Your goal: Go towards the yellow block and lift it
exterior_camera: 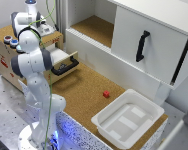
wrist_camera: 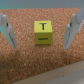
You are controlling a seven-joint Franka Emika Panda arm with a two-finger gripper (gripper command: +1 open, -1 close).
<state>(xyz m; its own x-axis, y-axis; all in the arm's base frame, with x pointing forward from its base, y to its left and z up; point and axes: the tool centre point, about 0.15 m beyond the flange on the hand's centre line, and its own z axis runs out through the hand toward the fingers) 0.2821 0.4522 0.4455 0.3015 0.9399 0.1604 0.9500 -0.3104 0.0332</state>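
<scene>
Showing "T", yellow block [wrist_camera: 43, 33] between spread fingers [wrist_camera: 73, 31].

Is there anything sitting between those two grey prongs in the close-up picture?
Yes: the yellow block, marked with a T, lies on the cork surface between the open end effector's fingers, touching neither, in the wrist view.

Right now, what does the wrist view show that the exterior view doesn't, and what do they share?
Only the wrist view shows the yellow block, marked with a dark T, lying on the cork surface between the two fingers of the open pincer, untouched by either. Only the exterior view shows the arm, a small red block, a white tray, an open drawer and a cabinet door with a black handle. Both share the brown cork surface.
</scene>
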